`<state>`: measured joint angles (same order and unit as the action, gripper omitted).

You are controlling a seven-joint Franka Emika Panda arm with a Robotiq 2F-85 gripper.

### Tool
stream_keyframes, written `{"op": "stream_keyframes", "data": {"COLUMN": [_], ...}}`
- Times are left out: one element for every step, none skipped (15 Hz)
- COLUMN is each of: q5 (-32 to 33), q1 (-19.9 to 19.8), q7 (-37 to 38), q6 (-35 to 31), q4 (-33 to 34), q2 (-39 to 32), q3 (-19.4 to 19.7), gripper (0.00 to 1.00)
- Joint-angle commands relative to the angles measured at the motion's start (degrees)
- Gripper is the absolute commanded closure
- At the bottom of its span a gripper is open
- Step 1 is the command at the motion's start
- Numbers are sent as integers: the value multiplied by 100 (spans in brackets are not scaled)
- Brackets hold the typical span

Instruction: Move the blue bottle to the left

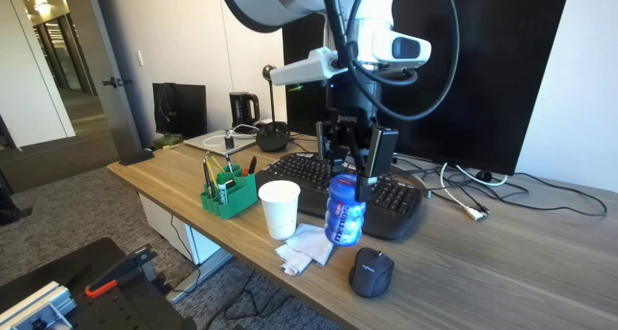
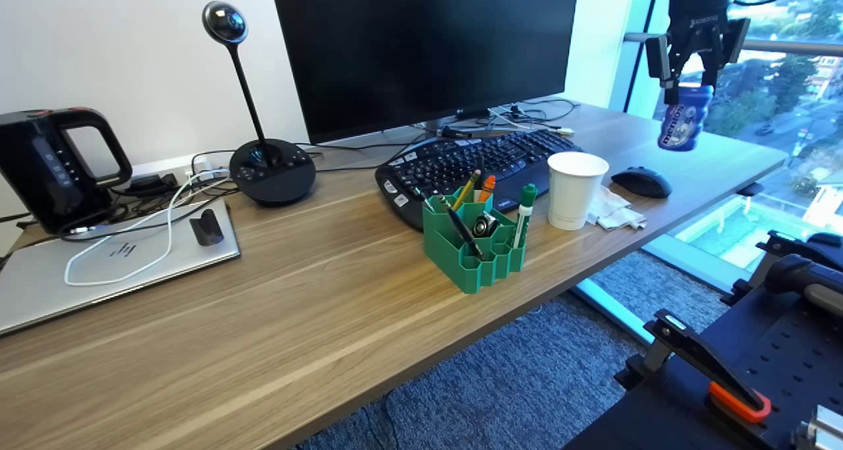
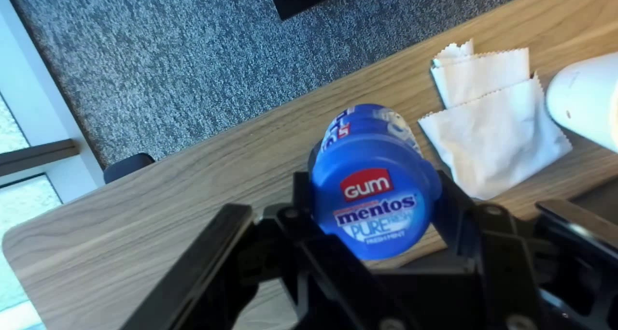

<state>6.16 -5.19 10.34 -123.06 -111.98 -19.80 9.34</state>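
Fingers (image 1: 363, 191) gripping blue bottle (image 3: 374, 182) reading “GUM mentos PURE FRESH”, “ROBOTIQ” lettering (image 1: 347, 119) above fingers, mouse (image 1: 371, 273) marked “logitech”

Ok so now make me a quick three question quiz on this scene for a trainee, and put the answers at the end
1. What do the jaws hold? A, the kettle; B, the bottle; C, the keyboard.
2. True or false: the bottle is standing on the desk.
3. Which is nearer the green holder, the cup or the mouse?

Key
1. B; the jaws are shut on it.
2. False; it is held up in the air.
3. The cup.
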Motion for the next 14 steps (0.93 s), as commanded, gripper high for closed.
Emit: {"op": "stream_keyframes", "data": {"q5": [39,-6,-17,-26,-17,-19,-19,-5,-5,11,36,62,54,40], "q1": [48,55,73,94,121,144,168,192,212,233,257,286,301,314], "q7": [-181,-213,-218,-220,-211,-219,-218,-210,-216,-227,-222,-200,-208,-214], "q6": [-329,-419,-508,-594,-693,-801,-879,-1041,-1165,-1298,-1421,-1563,-1655,-1765], "q4": [-373,-408,-432,-463,-507,-558,-608,-680,-744,-811,-874,-931,-974,-1020], "q2": [273,261,238,219,209,201,203,200,203,201,203,194,186,179], "q3": [-139,-190,-224,-257,-281,-311,-333,-351,-371,-384,-389,-386,-392,-399], "gripper": [64,64,64,64,64,64,64,64,64,64,64,64,64,64]}}
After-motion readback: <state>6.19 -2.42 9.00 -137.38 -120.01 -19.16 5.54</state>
